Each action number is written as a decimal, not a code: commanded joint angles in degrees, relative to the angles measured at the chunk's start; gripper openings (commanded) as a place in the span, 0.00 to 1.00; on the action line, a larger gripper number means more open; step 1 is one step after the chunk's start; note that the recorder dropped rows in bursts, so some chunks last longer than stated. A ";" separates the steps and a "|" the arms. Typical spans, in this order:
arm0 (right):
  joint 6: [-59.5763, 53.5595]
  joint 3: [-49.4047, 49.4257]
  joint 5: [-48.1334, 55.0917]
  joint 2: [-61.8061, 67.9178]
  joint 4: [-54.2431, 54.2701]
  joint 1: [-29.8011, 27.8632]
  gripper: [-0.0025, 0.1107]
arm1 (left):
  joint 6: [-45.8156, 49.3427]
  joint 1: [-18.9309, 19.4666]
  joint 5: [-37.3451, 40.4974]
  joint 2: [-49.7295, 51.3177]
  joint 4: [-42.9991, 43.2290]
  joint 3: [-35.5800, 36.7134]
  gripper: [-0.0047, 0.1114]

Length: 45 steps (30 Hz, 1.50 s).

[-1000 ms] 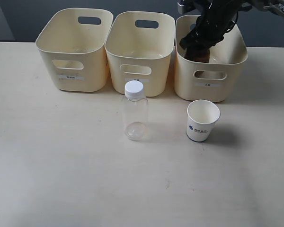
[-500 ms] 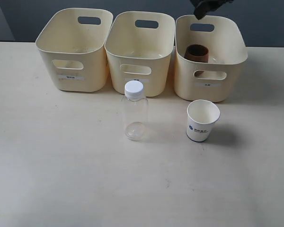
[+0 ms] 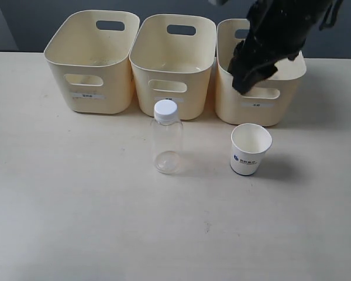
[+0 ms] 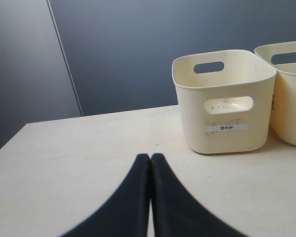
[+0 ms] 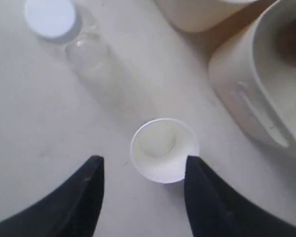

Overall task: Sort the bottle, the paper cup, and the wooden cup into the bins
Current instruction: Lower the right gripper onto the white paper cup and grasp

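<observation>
the right pincer [image 5: 144, 165] is held well open and empty, with nothing touched. the paper cup [image 5: 164, 150] is seen below it, apart, in line with the gap between its fingers, stood upright on the worktop [image 3: 76, 205], mouth up, long axis vertical. the bottle [image 3: 167, 143] is stood upright nearby, cap up. the left pincer [image 4: 149, 170] is pressed closed on nothing.
</observation>
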 commanded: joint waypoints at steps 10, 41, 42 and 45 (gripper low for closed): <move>0.19 13.67 -2.39 -0.41 1.29 3.02 0.45 | -0.08 0.03 -0.40 -0.28 0.00 0.10 0.04; -0.04 13.92 -15.45 12.35 -3.99 3.02 0.46 | -0.08 0.03 -0.40 -0.28 0.00 0.10 0.04; -0.04 13.92 -15.71 12.79 -3.99 3.02 0.46 | -0.08 0.03 -0.40 -0.28 0.00 0.10 0.04; -0.04 13.92 -16.13 13.67 -4.87 3.02 0.46 | -0.08 0.03 -0.40 -0.28 0.00 0.10 0.04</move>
